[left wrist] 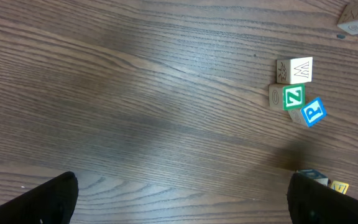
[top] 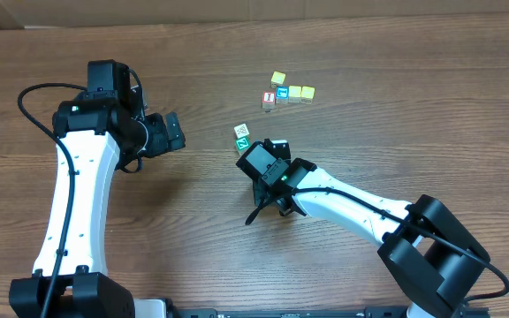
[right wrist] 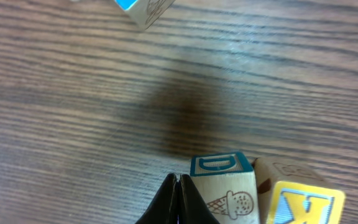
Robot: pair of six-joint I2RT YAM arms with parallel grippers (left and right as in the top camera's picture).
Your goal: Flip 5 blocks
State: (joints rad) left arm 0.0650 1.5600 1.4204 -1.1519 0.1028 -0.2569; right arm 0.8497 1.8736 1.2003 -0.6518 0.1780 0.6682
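Wood table [top: 396, 53]. Right gripper [right wrist: 178, 198] clenched empty beside white-faced and yellow blocks, likely a narrow poker for tipping; left gripper [top: 175, 132] released, parked clear.

matt wood-grain table [top: 396, 141], painted wooden blocks [left wrist: 293, 97].

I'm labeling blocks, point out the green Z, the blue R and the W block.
green Z block [left wrist: 294, 97], left wrist view, green face.
blue R block [left wrist: 314, 112], left wrist view, blue face.
W block [left wrist: 302, 69], left wrist view, lettered face.
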